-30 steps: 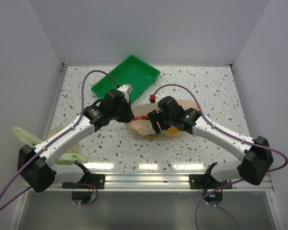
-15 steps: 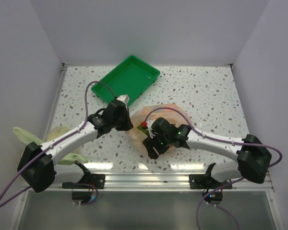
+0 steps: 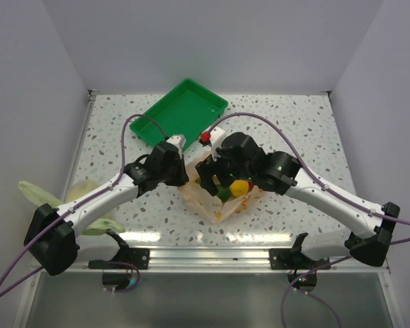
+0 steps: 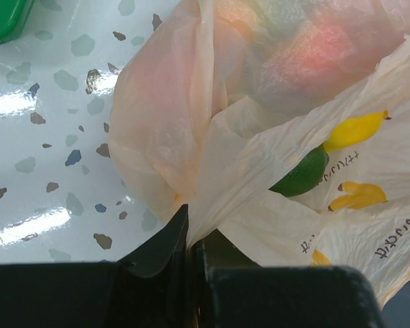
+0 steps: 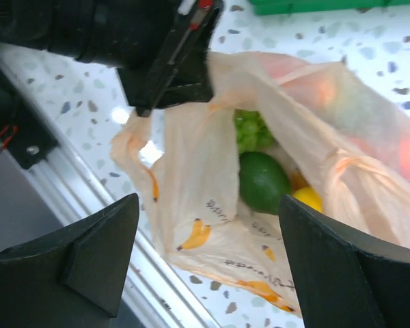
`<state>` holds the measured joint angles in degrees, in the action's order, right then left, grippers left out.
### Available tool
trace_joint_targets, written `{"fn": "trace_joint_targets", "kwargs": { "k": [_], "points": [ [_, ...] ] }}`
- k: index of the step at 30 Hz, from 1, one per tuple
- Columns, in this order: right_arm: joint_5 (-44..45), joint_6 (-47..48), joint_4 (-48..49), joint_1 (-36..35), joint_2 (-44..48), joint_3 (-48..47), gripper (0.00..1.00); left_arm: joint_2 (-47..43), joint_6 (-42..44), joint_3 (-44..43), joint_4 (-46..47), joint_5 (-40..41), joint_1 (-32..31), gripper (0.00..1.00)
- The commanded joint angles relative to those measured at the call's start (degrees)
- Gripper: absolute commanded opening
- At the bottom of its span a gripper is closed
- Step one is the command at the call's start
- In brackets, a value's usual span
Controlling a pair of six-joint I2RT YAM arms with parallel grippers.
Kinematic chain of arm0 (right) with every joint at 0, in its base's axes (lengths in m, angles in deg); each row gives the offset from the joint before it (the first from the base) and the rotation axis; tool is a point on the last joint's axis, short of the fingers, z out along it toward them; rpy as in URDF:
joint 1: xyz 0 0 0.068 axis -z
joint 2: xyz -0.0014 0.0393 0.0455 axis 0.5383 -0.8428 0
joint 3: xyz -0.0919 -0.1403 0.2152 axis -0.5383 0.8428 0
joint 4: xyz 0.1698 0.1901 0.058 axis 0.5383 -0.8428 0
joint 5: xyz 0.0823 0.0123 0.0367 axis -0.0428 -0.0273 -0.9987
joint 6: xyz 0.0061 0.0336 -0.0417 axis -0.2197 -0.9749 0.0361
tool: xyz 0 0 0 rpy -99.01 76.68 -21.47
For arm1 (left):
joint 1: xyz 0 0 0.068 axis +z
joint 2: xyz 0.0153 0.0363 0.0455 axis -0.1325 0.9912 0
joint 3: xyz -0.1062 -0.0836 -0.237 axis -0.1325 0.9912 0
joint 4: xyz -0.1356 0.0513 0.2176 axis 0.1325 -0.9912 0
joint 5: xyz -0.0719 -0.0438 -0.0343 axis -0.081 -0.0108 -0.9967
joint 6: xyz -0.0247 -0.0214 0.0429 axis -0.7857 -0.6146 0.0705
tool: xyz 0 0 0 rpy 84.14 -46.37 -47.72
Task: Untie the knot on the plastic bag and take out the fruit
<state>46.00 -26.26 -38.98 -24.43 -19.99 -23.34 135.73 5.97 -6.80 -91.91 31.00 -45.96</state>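
The pale orange plastic bag lies at the table's middle with its mouth pulled open; I see no tied knot. My left gripper is shut on the bag's left edge, its fingertips pinching the film. It also shows in the right wrist view. My right gripper is open wide and empty above the bag's mouth. Inside lie a dark green fruit, a green grape bunch and a yellow fruit. Red and peach fruit show through the film.
A green tray stands at the back left. A yellow-green bag lies at the left front under my left arm. The table's front rail runs close to the bag's near side.
My right gripper has risen from low at the bag's front, and the bag's mouth now stands open, showing green and yellow fruit. My left gripper has stayed shut on the bag's edge.
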Motion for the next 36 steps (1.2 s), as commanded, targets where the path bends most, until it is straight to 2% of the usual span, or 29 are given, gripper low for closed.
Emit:
{"fn": "trace_joint_targets", "kwargs": {
  "k": [1, 6, 8, 18, 21, 22, 23, 25, 26, 27, 28, 32, 33, 35, 36],
  "points": [
    [9.6, 6.7, -6.7, -0.1, -1.3, -3.0, 0.86, -1.7, 3.2, -2.1, -0.2, 0.3, -0.2, 0.12],
    [20.9, 14.8, -9.3, -0.1, -7.1, -3.7, 0.98, -1.7, 4.9, -2.1, -0.6, 0.3, -0.7, 0.13],
    [22.5, 17.9, -7.9, 0.4, -9.3, -2.3, 0.99, -1.7, 5.3, -2.1, -0.8, 0.3, -0.9, 0.12],
    [19.7, 20.2, 3.2, 11.8, -14.9, 5.4, 0.98, -2.4, 5.2, 1.3, 0.8, -0.1, -2.9, 0.12],
    [17.2, 18.3, 5.5, 14.6, -14.6, 6.3, 0.84, -2.7, 5.2, 3.0, 2.0, 0.4, -3.7, 0.12],
    [16.1, 17.5, 6.1, 15.2, -14.2, 6.5, 0.69, -2.8, 5.2, 3.4, 2.3, 0.5, -3.8, 0.12],
    [14.4, 16.7, 6.7, 15.6, -13.7, 6.7, 0.6, -2.9, 5.2, 4.0, 2.6, 0.5, -4.0, 0.12],
    [13.4, 14.4, 8.6, 15.9, -12.3, 7.6, 0.35, -3.1, 5.2, 3.7, 2.5, 0.7, -4.2, 0.13],
    [12.4, 13.6, 9.6, 15.9, -11.8, 8.2, 0.13, -4.1, 5.3, 3.1, 2.4, 1.2, -4.7, 0.14],
    [12.3, 12.3, 10.0, 15.9, -11.4, 8.6, 0.05, -4.8, 5.3, 2.7, 2.4, 2.2, -5.1, 0.16],
    [12.3, 11.7, 10.4, 15.9, -10.5, 9.0, 0.0, -5.7, 5.7, 2.0, 2.4, 2.9, -5.4, 0.25],
    [11.8, 8.6, 12.4, 15.9, -8.1, 11.0, 0.0, -10.5, 7.2, -1.8, 2.6, 6.6, -7.9, 0.51],
    [11.2, 8.0, 12.6, 15.9, -7.8, 11.3, 0.0, -11.2, 7.4, -2.4, 2.7, 7.7, -8.2, 0.62],
    [10.8, 7.6, 12.5, 15.9, -7.2, 11.1, 0.0, -13.0, 8.0, -4.3, 3.1, 8.3, -9.6, 0.73],
    [10.7, 7.3, 12.4, 15.9, -7.0, 11.0, 0.0, -13.5, 8.1, -5.0, 3.3, 8.6, -10.1, 0.82]
  ]
}}
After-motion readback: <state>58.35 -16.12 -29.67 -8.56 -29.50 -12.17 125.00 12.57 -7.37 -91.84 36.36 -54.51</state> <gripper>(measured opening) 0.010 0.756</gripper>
